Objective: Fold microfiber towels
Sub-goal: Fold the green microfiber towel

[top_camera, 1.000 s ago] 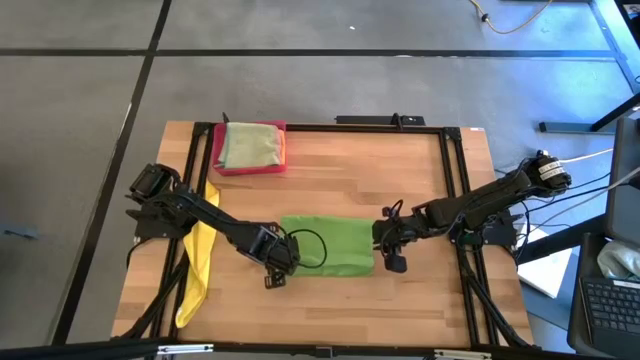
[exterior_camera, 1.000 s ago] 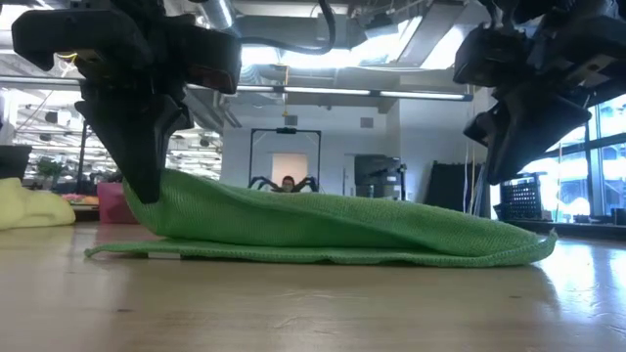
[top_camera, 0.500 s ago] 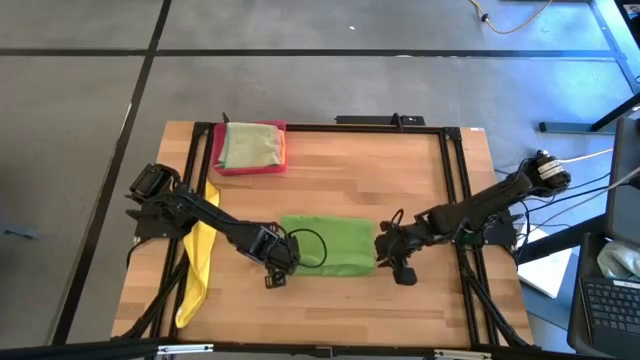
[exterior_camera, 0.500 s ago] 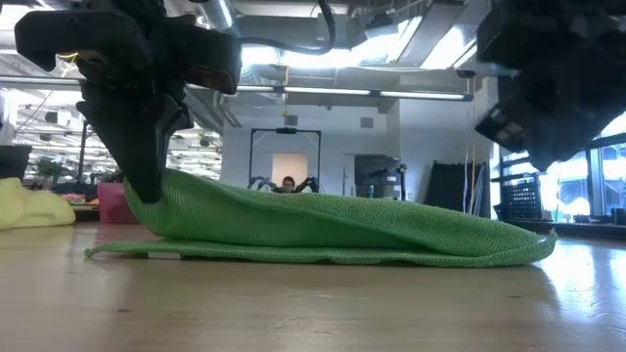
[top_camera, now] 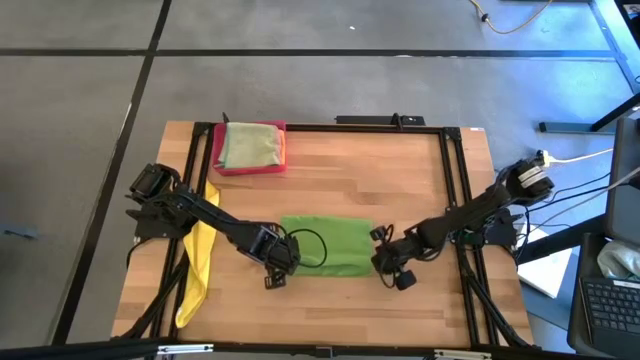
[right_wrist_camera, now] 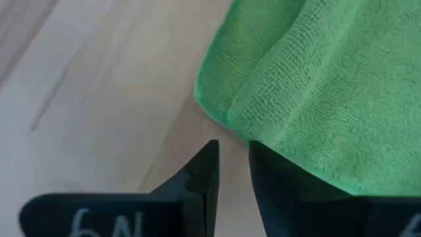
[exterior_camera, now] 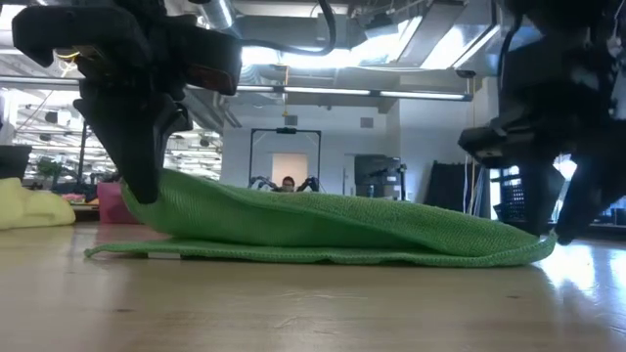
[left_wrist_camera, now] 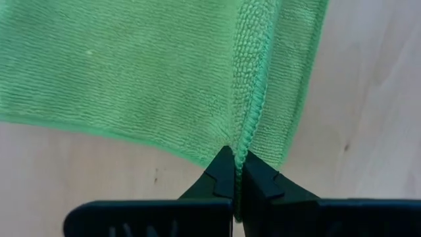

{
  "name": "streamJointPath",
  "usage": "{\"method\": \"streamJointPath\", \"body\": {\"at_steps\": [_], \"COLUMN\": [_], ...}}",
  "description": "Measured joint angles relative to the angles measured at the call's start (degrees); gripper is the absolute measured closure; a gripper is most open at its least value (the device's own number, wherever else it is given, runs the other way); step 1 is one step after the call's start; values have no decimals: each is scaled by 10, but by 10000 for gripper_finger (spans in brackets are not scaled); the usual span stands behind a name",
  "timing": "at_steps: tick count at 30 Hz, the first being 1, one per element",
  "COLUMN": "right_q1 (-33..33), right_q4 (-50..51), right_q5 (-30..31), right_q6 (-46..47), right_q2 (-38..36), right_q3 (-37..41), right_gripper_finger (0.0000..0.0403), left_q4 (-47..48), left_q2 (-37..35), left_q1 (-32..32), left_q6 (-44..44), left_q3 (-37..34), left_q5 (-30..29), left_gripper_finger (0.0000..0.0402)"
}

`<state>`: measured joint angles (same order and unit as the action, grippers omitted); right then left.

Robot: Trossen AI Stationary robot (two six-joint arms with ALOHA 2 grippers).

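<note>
bright green towel (top_camera: pixel 325 247) lying folded in the middle of the wooden table (top_camera: pixel 400 160). left gripper (left_wrist_camera: pixel 237 172) pinched tight on its hemmed edge, lifting that side a little. right gripper (right_wrist_camera: pixel 231 158) just beside the other end, fingers a small way apart, holding nothing. yellow towel (top_camera: pixel 198 262) at the table's left edge. olive towel (top_camera: pixel 250 145) in the pink tray (top_camera: pixel 217 150).

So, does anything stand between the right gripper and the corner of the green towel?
Nothing visible does. The right gripper sits just off the bright green towel corner, with only bare wooden table between them.
</note>
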<state>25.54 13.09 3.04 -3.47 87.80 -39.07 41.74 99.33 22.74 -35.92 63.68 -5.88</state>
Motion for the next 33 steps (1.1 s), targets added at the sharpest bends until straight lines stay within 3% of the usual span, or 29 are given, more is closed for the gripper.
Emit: {"method": "streamJointPath", "body": {"at_steps": [8,16,26,33], "right_q1": [0,0,0,2], "right_q4": [-68,-95,-237,-254], "right_q5": [59,42,89,118], "right_q6": [-31,-20,77,109], "right_q2": [9,15,46,91], "right_q3": [0,0,0,-61], "right_gripper_finger": [269,217,216,218], "left_q4": [0,0,-7,-22], "left_q2": [0,0,0,0], "left_q1": [0,0,-1,-1], "left_q6": [0,-1,-16,-12], "left_q3": [0,0,0,0], "left_q5": [12,22,21,21], "left_gripper_finger": [401,401,401,401]}}
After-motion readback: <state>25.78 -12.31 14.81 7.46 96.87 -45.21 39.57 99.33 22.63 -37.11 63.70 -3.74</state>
